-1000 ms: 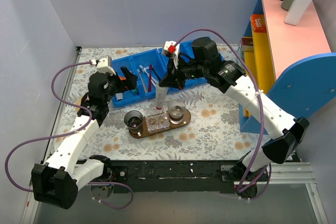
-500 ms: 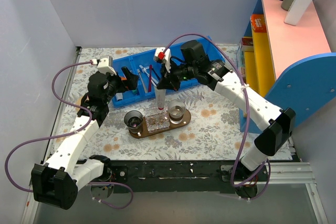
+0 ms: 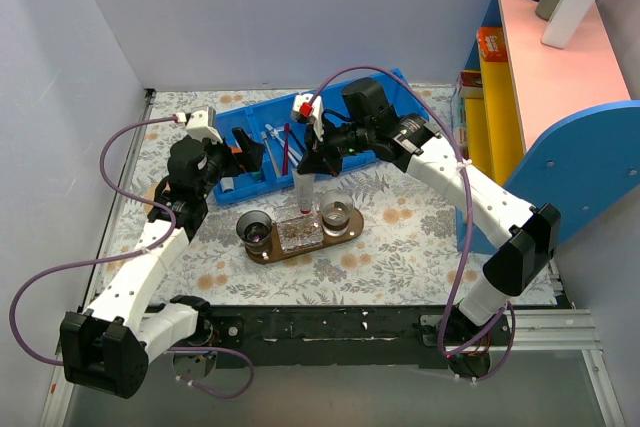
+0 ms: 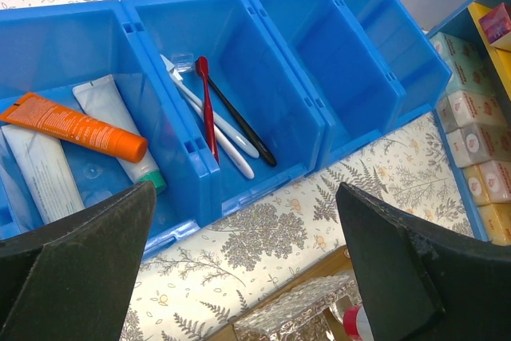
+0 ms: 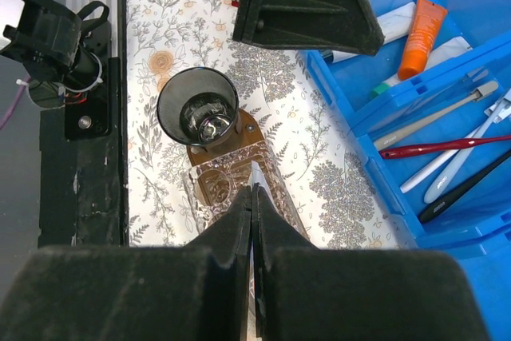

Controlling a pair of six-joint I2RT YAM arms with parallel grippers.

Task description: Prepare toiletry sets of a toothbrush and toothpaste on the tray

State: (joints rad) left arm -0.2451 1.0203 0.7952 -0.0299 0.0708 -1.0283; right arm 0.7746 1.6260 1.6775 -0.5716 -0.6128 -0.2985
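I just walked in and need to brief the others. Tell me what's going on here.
The right gripper is shut on the toothpaste, holding it upright, cap end down, over the clear dish in the middle of the tray. The left gripper hangs open above the blue bins, where the toothbrush lies among others. No toothbrush is on the tray yet.

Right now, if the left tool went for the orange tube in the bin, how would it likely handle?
The orange tube looks soft-walled and flattened toward its crimped end, so it would probably dent when squeezed. Its glossy skin may slip. It lies across a white tube, so a push would likely slide it off.
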